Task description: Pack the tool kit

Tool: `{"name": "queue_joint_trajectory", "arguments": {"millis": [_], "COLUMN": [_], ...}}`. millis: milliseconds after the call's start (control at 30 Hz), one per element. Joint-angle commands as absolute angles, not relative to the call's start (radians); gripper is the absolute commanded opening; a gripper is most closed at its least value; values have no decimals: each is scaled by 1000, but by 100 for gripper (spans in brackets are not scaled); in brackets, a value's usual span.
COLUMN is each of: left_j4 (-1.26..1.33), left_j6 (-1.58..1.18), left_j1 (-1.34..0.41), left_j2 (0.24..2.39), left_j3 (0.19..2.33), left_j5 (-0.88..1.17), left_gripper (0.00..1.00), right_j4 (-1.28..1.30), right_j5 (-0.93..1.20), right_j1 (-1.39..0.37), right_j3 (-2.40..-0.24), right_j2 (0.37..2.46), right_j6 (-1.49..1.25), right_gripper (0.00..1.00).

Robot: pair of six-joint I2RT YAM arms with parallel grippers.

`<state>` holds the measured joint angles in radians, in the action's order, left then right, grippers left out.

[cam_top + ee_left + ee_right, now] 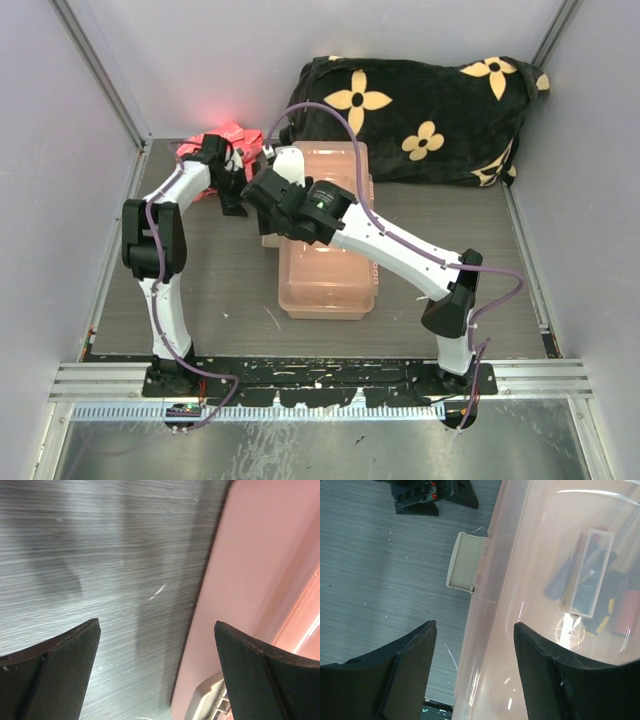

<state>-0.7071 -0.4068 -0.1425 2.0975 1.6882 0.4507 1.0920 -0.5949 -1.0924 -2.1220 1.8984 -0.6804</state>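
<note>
The tool kit is a pink see-through plastic box (pixel 325 265) with its lid down, in the middle of the table. Dark and red tools (pixel 607 602) show through the lid. A beige latch (pixel 462 562) on its left side sticks out flat over the table; it also shows in the left wrist view (pixel 207 702). My right gripper (pixel 475 625) is open and straddles the box's left edge, near the latch. My left gripper (pixel 157 625) is open and empty just left of the box (pixel 260 555), low over the table. In the top view the left gripper (pixel 234 200) and the right gripper (pixel 262 195) are close together.
A red bundle (pixel 215 140) lies at the back left behind the left arm. A black cushion with yellow flowers (pixel 420 115) fills the back right. Grey walls close in both sides. The left gripper shows at the top of the right wrist view (pixel 432 495).
</note>
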Motion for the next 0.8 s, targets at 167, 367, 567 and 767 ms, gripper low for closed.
{"name": "queue_joint_trajectory", "arguments": {"millis": [167, 367, 567, 767], "left_j4": [-683, -669, -613, -516], "left_j6": [-415, -426, -403, -407], "left_j1": [-44, 34, 58, 68], "left_j2": [2027, 2004, 1940, 1894], "left_j3": [1722, 1734, 1606, 1420], "left_j5": [493, 527, 594, 725], "left_gripper": [98, 98, 98, 98], "right_j4": [1007, 1050, 1095, 1098], "right_j5": [-639, -553, -483, -414], "right_j1": [-1077, -948, -825, -776], "right_j3": [-2089, -2042, -2031, -2000], "right_j2": [1768, 1747, 1760, 1779], "right_j6": [-652, -674, -633, -605], "right_gripper": [71, 71, 71, 71]}}
